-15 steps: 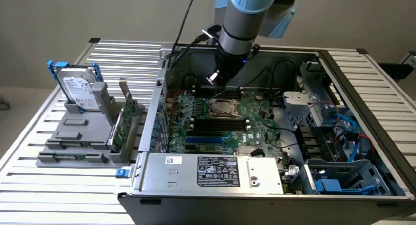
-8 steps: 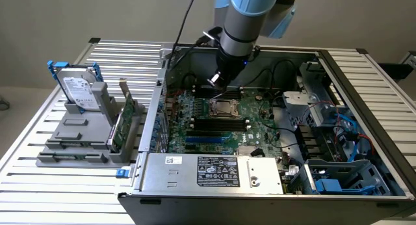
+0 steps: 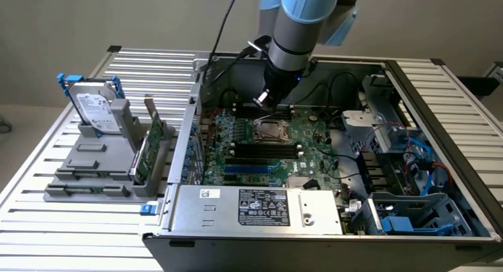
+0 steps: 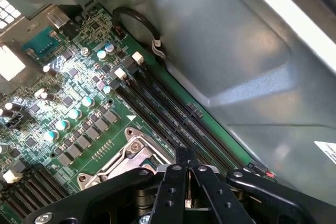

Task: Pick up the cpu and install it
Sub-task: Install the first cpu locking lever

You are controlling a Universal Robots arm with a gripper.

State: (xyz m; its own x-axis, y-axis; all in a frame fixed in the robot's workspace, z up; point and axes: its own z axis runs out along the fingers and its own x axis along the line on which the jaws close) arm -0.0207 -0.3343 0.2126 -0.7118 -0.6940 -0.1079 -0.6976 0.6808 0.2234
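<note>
Your widest surface is the slatted metal table (image 3: 47,225), and on it lies the open computer case (image 3: 314,245), which takes up most of the exterior view's right. The arm (image 3: 295,30) comes down from above into the far part of that case. Along the case's near edge you have the labelled power supply (image 3: 263,208), and behind it the green motherboard (image 3: 260,166) lies flat on the case floor.

To the exterior view's left, outside the case, a grey holder (image 3: 86,166) stands on the table. The hard drive (image 3: 96,110) stands upright in it inside a blue bracket, and a green card (image 3: 149,145) stands on edge just beside the case wall.

On the motherboard, the black memory slots (image 3: 267,148) run just beside the metal-framed socket (image 3: 271,129). Your gripper (image 4: 185,158) hangs right over that socket's frame (the wrist view puts it at the frame's edge nearest the slots), close above it; contact cannot be judged.

Its fingers (image 4: 170,192) are pressed together. A thin pale sliver (image 4: 188,202) sits in the narrow gap between them, and you cannot tell whether that is the cpu or part of the gripper, so where the cpu is cannot be stated with certainty.
</note>
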